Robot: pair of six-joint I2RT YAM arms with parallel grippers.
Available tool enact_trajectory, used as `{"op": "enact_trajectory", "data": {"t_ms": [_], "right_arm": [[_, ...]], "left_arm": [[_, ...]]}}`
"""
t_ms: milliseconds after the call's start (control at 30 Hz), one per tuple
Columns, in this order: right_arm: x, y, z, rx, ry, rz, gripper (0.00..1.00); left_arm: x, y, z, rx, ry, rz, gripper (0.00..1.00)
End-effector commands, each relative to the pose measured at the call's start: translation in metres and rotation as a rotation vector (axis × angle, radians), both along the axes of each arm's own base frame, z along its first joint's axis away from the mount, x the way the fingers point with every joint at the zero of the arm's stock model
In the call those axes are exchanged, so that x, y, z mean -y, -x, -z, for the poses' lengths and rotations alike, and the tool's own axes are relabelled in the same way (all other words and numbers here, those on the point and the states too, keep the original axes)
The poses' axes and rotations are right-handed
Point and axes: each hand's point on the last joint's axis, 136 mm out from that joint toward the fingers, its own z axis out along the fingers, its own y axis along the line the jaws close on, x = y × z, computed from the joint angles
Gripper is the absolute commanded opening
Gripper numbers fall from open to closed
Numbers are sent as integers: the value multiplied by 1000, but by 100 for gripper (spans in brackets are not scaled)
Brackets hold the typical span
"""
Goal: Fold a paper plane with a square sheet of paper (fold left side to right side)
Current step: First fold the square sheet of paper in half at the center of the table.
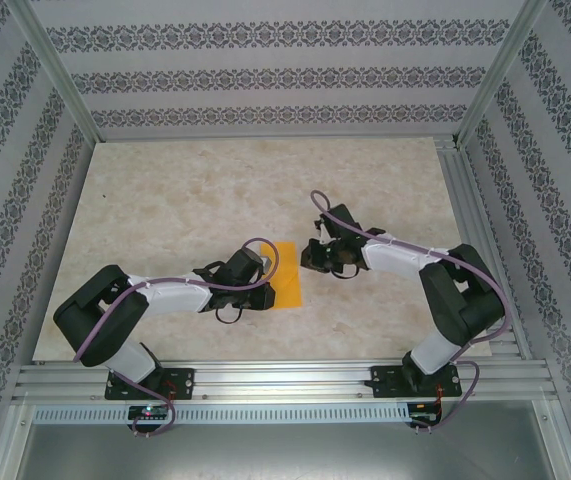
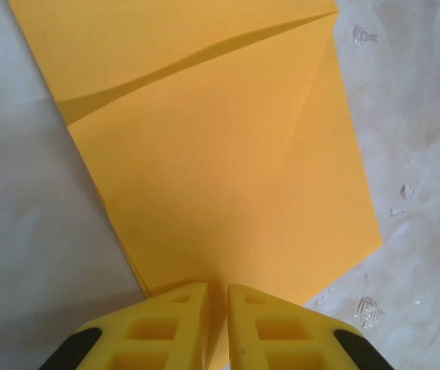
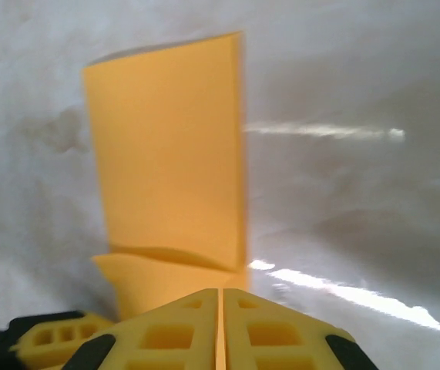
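Orange-yellow and thin, the square sheet of paper (image 1: 287, 275) lies on the table (image 1: 165, 190), a little nearer the near edge than the middle, between the two arms. It is doubled into a narrow rectangle. The left gripper (image 2: 218, 287) has its jaws almost together, with its tips on the paper's near corner. The right gripper (image 3: 220, 291) has its jaws together just beside the sheet; this view is blurred, so perhaps an edge is caught there.

I judge the fold is laid but not pressed, as the upper layer bulges. To do it well, hold one corner still, match the edges, then stroke along the crease. The table is glossy, pale and marble-patterned, so the paper may slide. Patterned walls (image 1: 265, 75) and an aluminium frame (image 1: 265, 380) enclose it.
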Motion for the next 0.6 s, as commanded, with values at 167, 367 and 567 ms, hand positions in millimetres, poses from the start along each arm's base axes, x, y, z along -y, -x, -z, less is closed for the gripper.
{"op": "enact_trajectory", "data": {"t_ms": [167,367,567], "right_arm": [[-48,18,22,-66,-67,-39,10],[-37,20,48,-107,18,-27,10],[-26,30,62,-145,75,-26,10]], "left_arm": [[-11,17,16,-45,-73,22,18],[-7,13,5,-22,-49,22,18],[11,4,-26,18,42,40,19]]}}
